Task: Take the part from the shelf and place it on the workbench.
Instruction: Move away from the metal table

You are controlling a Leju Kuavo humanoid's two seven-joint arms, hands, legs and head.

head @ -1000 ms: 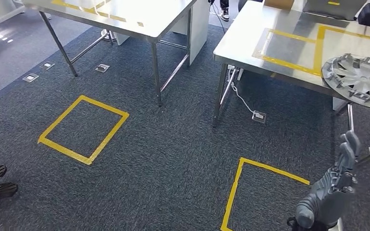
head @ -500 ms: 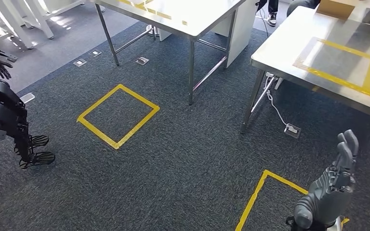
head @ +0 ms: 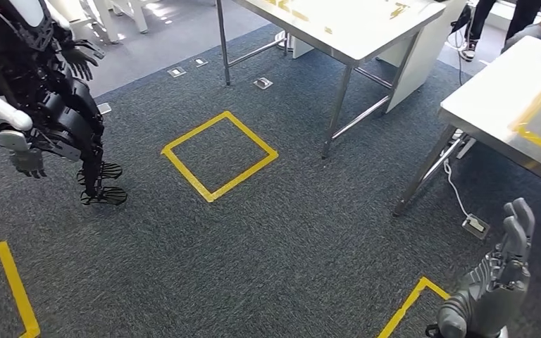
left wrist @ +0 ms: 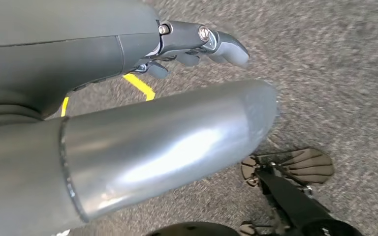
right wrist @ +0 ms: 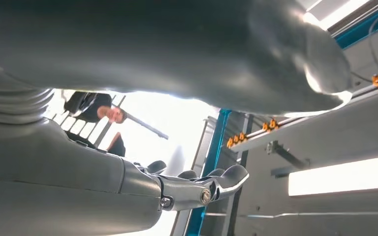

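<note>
The right hand (head: 496, 285) is raised at five o'clock, fingers extended and empty — the left hand (left wrist: 197, 42), fingers loosely spread, holds nothing.

The floor was a dark grey carpet (head: 289, 232) of rough, matt, speckled pile, marked with squares of smooth yellow tape (head: 218, 155). The tables (head: 352, 28) had brushed metal tops with a dull sheen and bare steel legs. The right hand (head: 496, 289) looked like matt grey plastic, while the left hand (left wrist: 197, 42) showed smooth grey casing with small bright metal screws.
</note>
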